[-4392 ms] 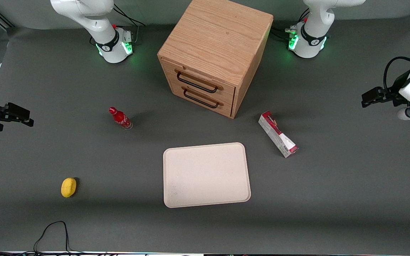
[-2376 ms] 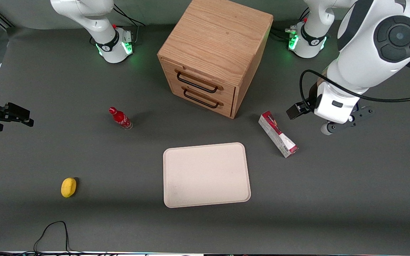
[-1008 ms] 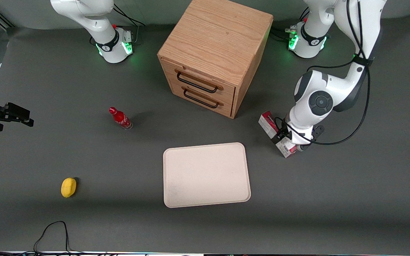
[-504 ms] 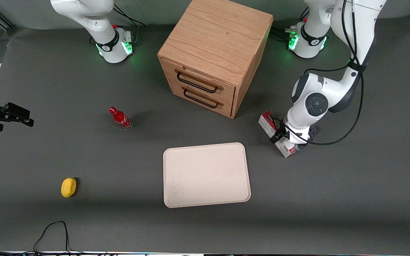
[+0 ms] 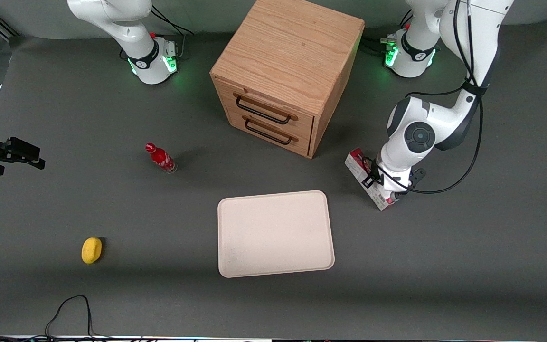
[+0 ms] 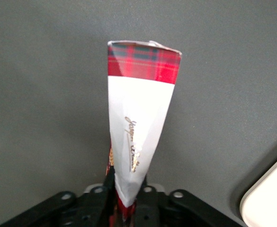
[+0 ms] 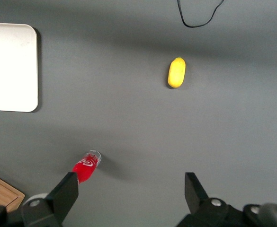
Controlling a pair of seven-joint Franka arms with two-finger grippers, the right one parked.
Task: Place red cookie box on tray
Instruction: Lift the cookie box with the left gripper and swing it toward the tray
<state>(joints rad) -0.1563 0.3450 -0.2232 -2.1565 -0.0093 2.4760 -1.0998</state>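
Observation:
The red cookie box (image 5: 359, 164) lies on the grey table, beside the tray (image 5: 276, 232) and a little farther from the front camera than it. My gripper (image 5: 384, 187) is down over the box's nearer half. In the left wrist view the box (image 6: 138, 118) runs out from between the black fingers (image 6: 98, 203), which press on both its sides, so the gripper (image 6: 128, 203) is shut on it. The box's white side and plaid end face that camera. A corner of the tray (image 6: 271, 198) shows beside it. The tray holds nothing.
A wooden two-drawer cabinet (image 5: 285, 71) stands farther from the camera than the tray. A small red bottle (image 5: 160, 158) and a yellow object (image 5: 91, 250) lie toward the parked arm's end. A black cable (image 5: 69, 308) loops at the table's near edge.
The working arm swung in from the table's end and came down onto the cookie box. Over the last half second the wrist shifted slightly sideways; the box's place looks unchanged.

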